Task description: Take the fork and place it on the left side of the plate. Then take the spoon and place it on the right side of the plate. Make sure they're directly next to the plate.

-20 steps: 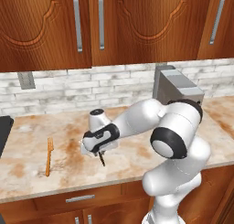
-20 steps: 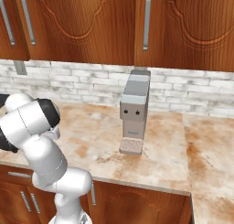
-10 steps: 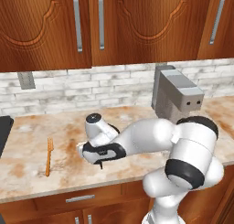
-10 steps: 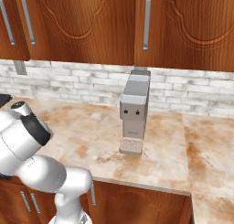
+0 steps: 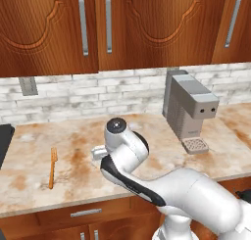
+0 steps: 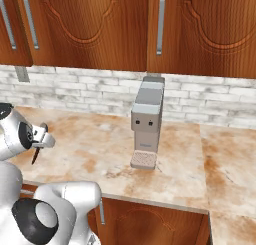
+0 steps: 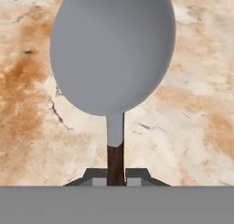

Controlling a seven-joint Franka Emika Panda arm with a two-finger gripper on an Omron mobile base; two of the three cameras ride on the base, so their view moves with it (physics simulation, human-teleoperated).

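The spoon (image 7: 113,54) has a round grey bowl and a thin dark handle. It stands close in front of the hand camera, above the marble counter (image 7: 196,104). My gripper (image 7: 116,177) is shut on the spoon's handle, one dark tip on each side of it. The slim orange fork (image 5: 51,166) lies on the counter at the left, handle toward the front edge, well left of my white wrist (image 5: 120,141). In the right base view a thin dark piece (image 6: 36,153) hangs below my hand; I take it for the spoon seen edge-on. The plate is out of view.
A grey coffee machine (image 5: 188,111) (image 6: 147,124) stands at the back of the counter, right of the arm. A dark appliance edge (image 5: 4,141) sits at the far left. Wooden cabinets hang above, and the arm's bulk covers the counter's front edge.
The jaws have closed the last bit on the spoon's handle. The arm has folded down and forward, its elbow sinking low in front of the counter.
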